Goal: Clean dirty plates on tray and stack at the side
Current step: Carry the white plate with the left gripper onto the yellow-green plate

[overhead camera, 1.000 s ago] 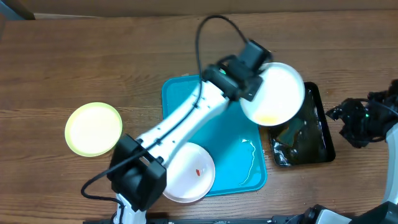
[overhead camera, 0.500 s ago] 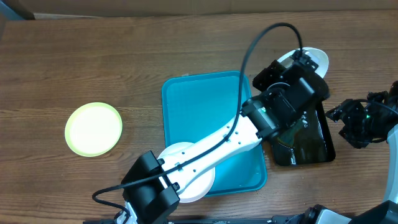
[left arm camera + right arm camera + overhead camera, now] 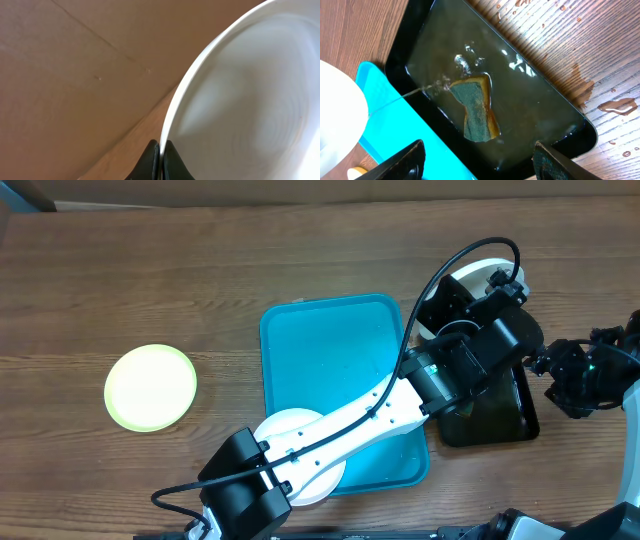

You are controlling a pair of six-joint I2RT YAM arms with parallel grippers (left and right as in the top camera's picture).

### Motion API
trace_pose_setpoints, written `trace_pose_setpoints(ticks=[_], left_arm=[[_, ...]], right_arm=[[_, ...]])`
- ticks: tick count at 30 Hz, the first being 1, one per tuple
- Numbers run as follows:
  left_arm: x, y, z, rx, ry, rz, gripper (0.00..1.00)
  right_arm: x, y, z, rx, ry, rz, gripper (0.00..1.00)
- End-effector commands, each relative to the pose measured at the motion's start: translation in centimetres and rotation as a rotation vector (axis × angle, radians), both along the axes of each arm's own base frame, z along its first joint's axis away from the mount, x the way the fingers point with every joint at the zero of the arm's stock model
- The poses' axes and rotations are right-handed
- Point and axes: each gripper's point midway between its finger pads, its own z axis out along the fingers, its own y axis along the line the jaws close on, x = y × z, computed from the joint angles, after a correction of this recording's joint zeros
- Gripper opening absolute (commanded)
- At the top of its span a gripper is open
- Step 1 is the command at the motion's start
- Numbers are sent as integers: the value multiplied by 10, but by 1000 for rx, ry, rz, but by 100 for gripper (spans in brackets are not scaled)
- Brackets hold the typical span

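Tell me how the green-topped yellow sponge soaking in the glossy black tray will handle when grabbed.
The green-topped yellow sponge lies in water in the glossy black tray, so it is probably soaked: heavier than it looks and dripping. It likely squashes when pinched rather than staying stiff.

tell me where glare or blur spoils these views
Overhead: the green-rimmed plate is washed out by glare. Left wrist: the held white plate is close and soft. Right wrist: sharp, with bright reflections on the water in the black tray.
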Motion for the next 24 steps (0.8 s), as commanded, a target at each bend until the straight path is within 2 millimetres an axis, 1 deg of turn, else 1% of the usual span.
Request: trace_pose_setpoints(ticks=[1, 11, 13, 14, 16, 17, 18, 21, 22, 24], left_arm=[[0, -2, 11, -2, -29, 12, 4], [-1, -2, 11, -2, -28, 12, 4], [-2, 0, 7, -13, -15, 20, 4], [-3, 2, 1, -33, 9, 29, 4], [-3, 11, -16, -81, 82, 56, 4], [-2, 19, -28, -122, 135, 87, 4], [-1, 27, -35, -165, 178, 115, 4], [0, 50, -55, -378, 380, 193, 4], [1, 56, -58, -449, 456, 201, 4], [5, 71, -57, -582, 595, 209, 4]], right_arm=[[2, 0, 3, -2, -14, 6, 71], [2, 0, 3, -2, -14, 6, 71], [2, 0, 3, -2, -14, 6, 71], [2, 0, 3, -2, -14, 6, 71], [2, 0, 3, -2, -14, 6, 71], [2, 0, 3, -2, -13, 6, 71], [1, 0, 3, -2, -13, 6, 71], [2, 0, 3, -2, -13, 6, 71], [2, 0, 3, -2, -13, 6, 71], [2, 0, 3, -2, -13, 6, 71]])
